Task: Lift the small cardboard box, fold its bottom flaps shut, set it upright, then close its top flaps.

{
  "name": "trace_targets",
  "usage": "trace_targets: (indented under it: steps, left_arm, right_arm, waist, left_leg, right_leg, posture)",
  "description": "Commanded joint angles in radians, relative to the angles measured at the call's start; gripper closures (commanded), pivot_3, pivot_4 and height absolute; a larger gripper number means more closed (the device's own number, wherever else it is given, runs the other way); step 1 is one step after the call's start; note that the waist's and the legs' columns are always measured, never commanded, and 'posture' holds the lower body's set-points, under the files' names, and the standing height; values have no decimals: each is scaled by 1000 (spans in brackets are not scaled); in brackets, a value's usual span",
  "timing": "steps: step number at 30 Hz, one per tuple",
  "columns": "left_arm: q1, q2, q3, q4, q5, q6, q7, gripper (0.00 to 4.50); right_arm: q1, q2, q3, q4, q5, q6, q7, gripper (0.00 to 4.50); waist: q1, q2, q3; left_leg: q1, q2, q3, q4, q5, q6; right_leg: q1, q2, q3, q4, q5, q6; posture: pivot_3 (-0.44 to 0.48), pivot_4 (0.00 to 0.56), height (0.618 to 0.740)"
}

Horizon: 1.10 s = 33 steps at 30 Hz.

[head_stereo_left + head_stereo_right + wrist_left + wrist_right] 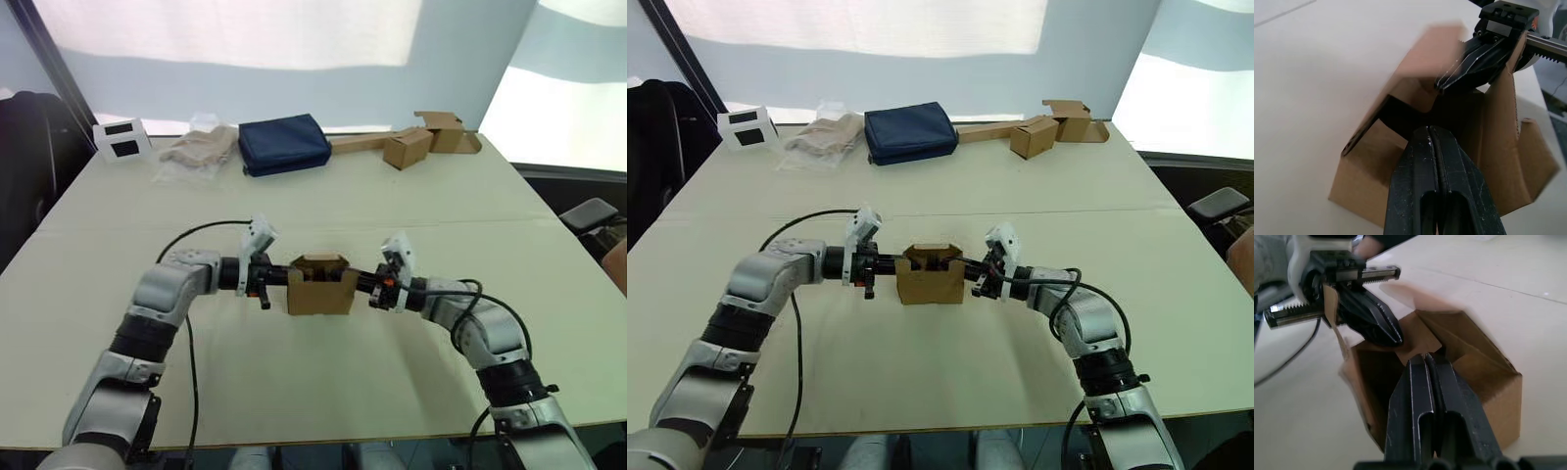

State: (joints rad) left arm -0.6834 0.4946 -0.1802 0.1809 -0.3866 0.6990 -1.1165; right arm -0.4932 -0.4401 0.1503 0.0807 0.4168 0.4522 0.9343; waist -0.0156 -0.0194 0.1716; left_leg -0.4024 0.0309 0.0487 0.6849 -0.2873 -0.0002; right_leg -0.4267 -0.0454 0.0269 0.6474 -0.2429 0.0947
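The small cardboard box [319, 292] stands on the table [313, 392] at the middle, its top open and its flaps partly folded inward. My left gripper [279, 277] comes in from the box's left side and is shut, with its fingertips over the left flap. My right gripper [359, 281] comes in from the right and is also shut. In the left wrist view my fingers [1431, 147] reach into the box's opening [1449, 112], and the right gripper's tips [1464, 73] meet them from the other side. Nothing is clamped between either pair of fingers.
Along the far edge lie a white box with dark windows [121, 140], a clear bag of beige material [201, 147], a navy pouch [284, 144] and an oblong brown carton with a long cardboard strip [411, 145]. A dark chair [29, 166] stands off the table's left.
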Motion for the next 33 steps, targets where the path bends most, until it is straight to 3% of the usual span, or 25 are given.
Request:
trace_targets:
  steps: [1, 4, 7, 13, 18, 25, 33]
  left_arm:
    - [13, 15, -34, 47, 62, -36, 16, 4489]
    - [2, 20, -7, 50, 45, -31, 21, 4489]
    - [-6, 28, 14, 38, 29, -21, 21, 4489]
    - [-17, 51, 164, -75, -104, 72, 47, 4489]
    - [1, 98, 200, -103, -124, 82, 44, 4489]
    - [-97, 45, 153, 146, -37, -71, 35, 4489]
    - [-225, -93, 87, 509, 85, -309, -17, 4489]
  right_arm:
    - [7, -11, 59, 73, -99, -52, 8, 4500]
    - [-2, 6, 20, 69, -72, -51, 0, 4500]
    - [-6, 16, -18, 54, -42, -42, -8, 4500]
    - [-8, 30, -216, -126, 160, 86, -87, 4500]
    - [11, 12, -310, -298, 315, 225, -147, 4500]
    - [116, -66, -214, -527, 373, 336, -133, 4500]
    - [140, -44, -77, -495, 259, 268, -150, 4500]
  waist:
    - [0, 0, -2]
    - [-1, 0, -3]
    - [-2, 0, -3]
    - [0, 0, -2]
    - [2, 0, -2]
    - [6, 0, -1]
    - [1, 0, -1]
  left_leg:
    - [3, 0, 0, -1, 0, 0]
    - [14, 0, -1, -3, 0, 0]
    - [15, 1, -3, -3, 0, 0]
    - [10, 1, -3, -3, 0, 0]
    - [1, 2, -3, -3, 0, 0]
    - [0, 1, -3, -1, 0, 0]
    - [-3, -1, 0, -1, 0, 0]
  right_leg:
    - [3, 0, 0, 0, 0, 0]
    - [14, 0, 0, -1, -3, -5]
    - [15, 0, -1, -1, -3, -5]
    - [9, -1, 0, 0, -2, -3]
    - [0, -1, -1, 1, -1, -1]
    - [0, -1, -1, 0, -2, -2]
    - [-1, -1, -1, -2, -1, -2]
  posture:
    - [0, 150, 740]
    - [0, 150, 740]
    - [0, 150, 740]
    - [0, 150, 740]
    - [0, 150, 740]
    - [0, 150, 740]
    - [0, 150, 740]
